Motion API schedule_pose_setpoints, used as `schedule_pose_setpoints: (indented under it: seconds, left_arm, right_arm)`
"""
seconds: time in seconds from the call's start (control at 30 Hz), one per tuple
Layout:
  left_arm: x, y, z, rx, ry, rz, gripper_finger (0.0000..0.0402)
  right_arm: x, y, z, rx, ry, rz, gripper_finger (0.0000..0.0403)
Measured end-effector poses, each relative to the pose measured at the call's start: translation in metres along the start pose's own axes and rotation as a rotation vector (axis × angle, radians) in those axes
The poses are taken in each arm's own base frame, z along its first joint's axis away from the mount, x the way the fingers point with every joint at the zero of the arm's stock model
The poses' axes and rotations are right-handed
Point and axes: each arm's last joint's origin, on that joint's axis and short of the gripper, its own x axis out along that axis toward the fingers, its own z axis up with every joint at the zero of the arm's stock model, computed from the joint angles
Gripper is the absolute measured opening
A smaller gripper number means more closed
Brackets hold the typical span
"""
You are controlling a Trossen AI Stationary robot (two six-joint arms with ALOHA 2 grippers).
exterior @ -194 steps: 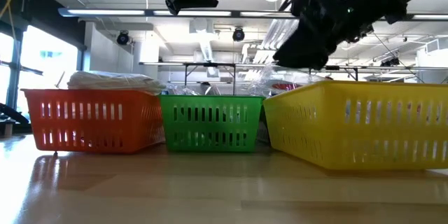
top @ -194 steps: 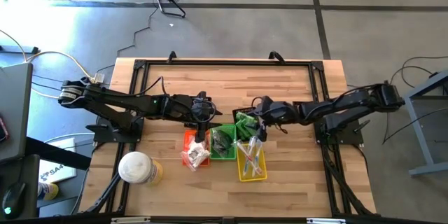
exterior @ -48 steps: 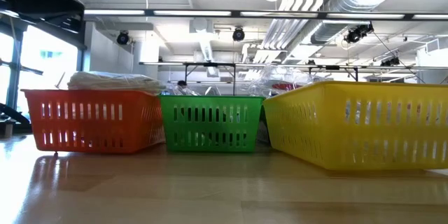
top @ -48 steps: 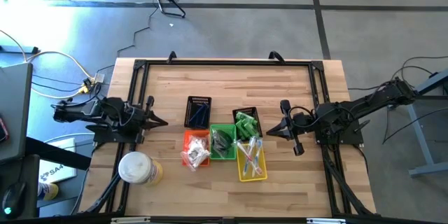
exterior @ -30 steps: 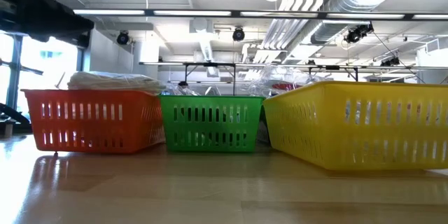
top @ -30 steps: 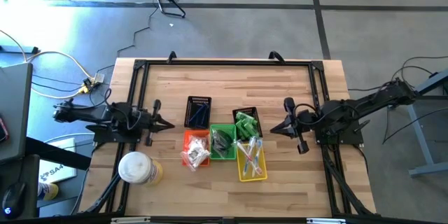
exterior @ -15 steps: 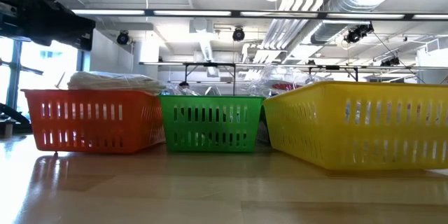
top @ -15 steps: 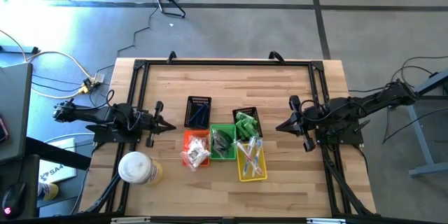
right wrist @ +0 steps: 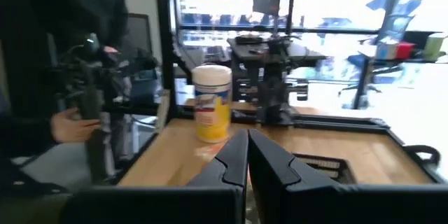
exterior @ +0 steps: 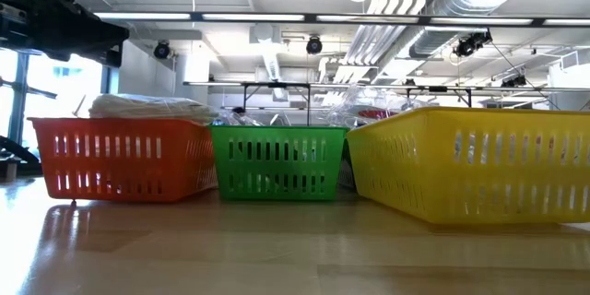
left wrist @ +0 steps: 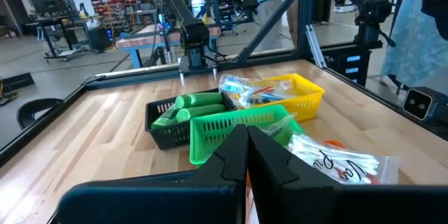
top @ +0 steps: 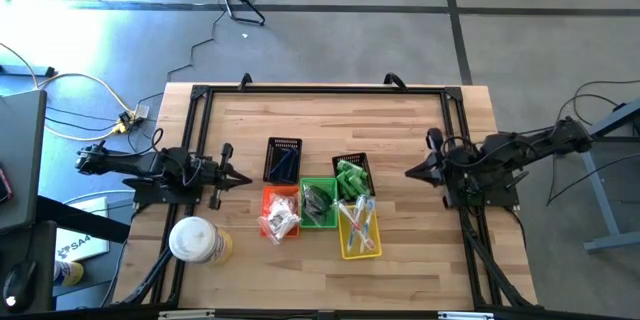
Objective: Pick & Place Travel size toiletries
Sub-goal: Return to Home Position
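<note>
1. Left tool [top: 238,178] — is held well above the left edge of the counter [top: 330,115], well apart from the baskets, with its tip pointing right toward them. Its wrist view shows the two fingers [left wrist: 234,155] pressed together with nothing between them.
2. Right tool [top: 410,172] — sits at the right edge of the counter, pointing left and clear of the baskets. Its fingers [right wrist: 234,158] are likewise closed on nothing.
3. Five small baskets are clustered at mid-counter, touching or just beside one another.
   - The far row holds the left black basket [top: 284,142] and the right black basket [top: 350,159].
   - The near row runs left to right: orange basket [exterior: 120,157], green basket [exterior: 277,161], yellow basket [exterior: 470,161].
4. All the toiletries lie inside baskets.
   - The thin dark pieces [top: 284,163] are in the left black basket.
   - The green tubes [left wrist: 196,101] are lying down in the right black basket.
   - The clear-wrapped white pieces [top: 279,218] are heaped above the rim of the orange basket.
   - The slim wrapped sticks [top: 358,222] are in the yellow basket.
   - The dark wrapped items [top: 318,200] are in the green basket; their kind cannot be told.
5. The white-and-yellow container [top: 198,240] stands at the near left of the counter, near the orange basket but apart from it.
</note>
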Motion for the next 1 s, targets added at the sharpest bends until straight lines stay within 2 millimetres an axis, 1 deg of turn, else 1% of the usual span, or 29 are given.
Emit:
schedule_pose_setpoints:
  seconds: [0.17, 0.37, 0.6, 0.73, 1.0]
  left_arm:
    - [0.0, 0.0, 0.0, 0.0, 0.001, 0.0, 0.0003]
    - [0.0, 0.0, 0.0, 0.0, 0.001, 0.001, 0.0003]
    - [0.0, 0.0, 0.0, -0.001, 0.002, 0.001, 0.0003]
    - [0.0, 0.0, 0.0, -0.001, 0.002, 0.001, 0.0003]
    - [0.0, 0.0, -0.001, -0.001, 0.003, 0.002, 0.0003]
  right_arm:
    - [-0.005, -0.006, 0.003, -0.051, -0.025, -0.053, 0.0005]
    - [-0.006, -0.018, 0.003, -0.057, -0.02, -0.109, 0.0005]
    - [-0.012, -0.033, -0.003, -0.003, 0.035, -0.131, 0.0005]
    - [-0.023, -0.034, -0.003, 0.043, 0.029, -0.133, 0.0005]
    - [-0.055, -0.029, 0.0, 0.049, -0.046, -0.155, 0.0005]
